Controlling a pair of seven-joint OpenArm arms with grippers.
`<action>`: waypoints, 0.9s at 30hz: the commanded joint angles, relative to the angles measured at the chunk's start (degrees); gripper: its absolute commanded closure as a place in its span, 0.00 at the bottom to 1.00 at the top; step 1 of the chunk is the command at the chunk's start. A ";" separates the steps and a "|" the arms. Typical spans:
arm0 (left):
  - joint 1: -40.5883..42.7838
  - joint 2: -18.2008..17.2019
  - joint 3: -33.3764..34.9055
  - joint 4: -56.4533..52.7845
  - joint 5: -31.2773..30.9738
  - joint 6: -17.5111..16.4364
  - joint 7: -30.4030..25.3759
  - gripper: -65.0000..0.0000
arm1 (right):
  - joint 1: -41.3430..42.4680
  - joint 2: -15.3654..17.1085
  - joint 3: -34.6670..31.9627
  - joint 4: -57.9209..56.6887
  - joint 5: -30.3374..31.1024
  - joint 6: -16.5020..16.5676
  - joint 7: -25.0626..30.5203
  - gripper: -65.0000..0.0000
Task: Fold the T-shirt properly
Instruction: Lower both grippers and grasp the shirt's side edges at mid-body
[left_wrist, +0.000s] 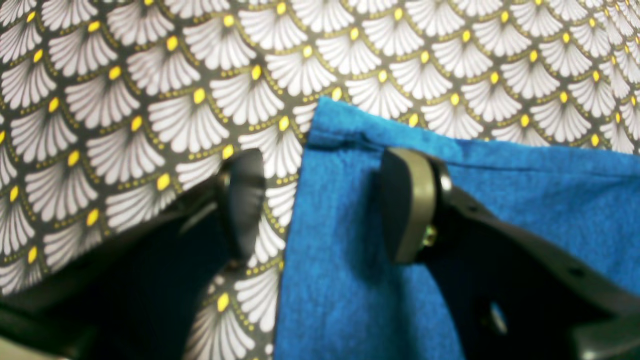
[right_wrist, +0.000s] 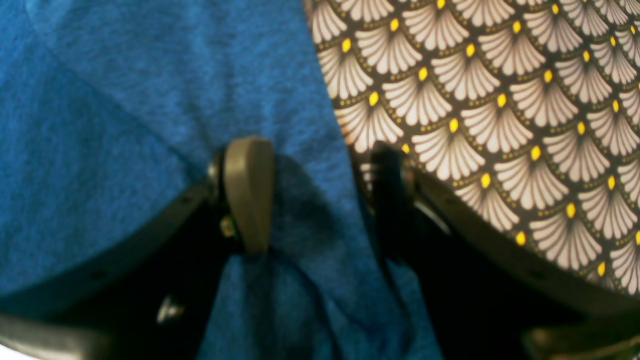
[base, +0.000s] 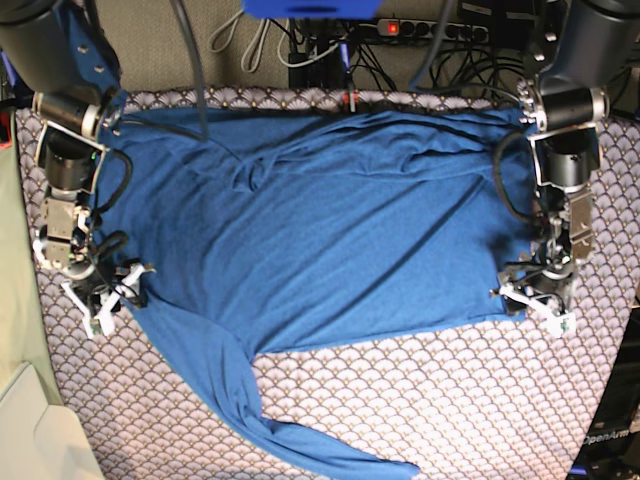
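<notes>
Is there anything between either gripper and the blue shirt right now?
Nothing visible. The left gripper straddles the T-shirt edge, one finger on the fabric, one over the patterned cloth. The right gripper likewise straddles the opposite edge. Both sets of jaws are open.

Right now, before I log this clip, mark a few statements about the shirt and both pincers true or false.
1. The T-shirt lies spread on the patterned cloth. True.
2. The left pincer is shut on a sleeve. False: it stands open, straddling the shirt's edge.
3. The right pincer is open with blue fabric between its fingers. True.
4. The shirt is already folded into a neat square. False: it is unfolded, one sleeve trailing toward the near edge.
</notes>
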 joint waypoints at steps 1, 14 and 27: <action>-1.25 -0.48 0.03 0.28 0.00 -0.16 1.10 0.49 | 1.10 0.71 -0.07 0.59 -0.06 0.06 -0.13 0.50; -1.33 -0.48 4.95 1.07 -0.53 0.02 1.19 0.99 | 3.12 0.01 0.11 0.77 -0.06 0.06 -0.04 0.50; 2.80 -0.48 4.60 19.44 -0.53 0.19 11.56 0.99 | 2.68 -0.08 -0.07 0.68 -0.06 0.06 -0.48 0.51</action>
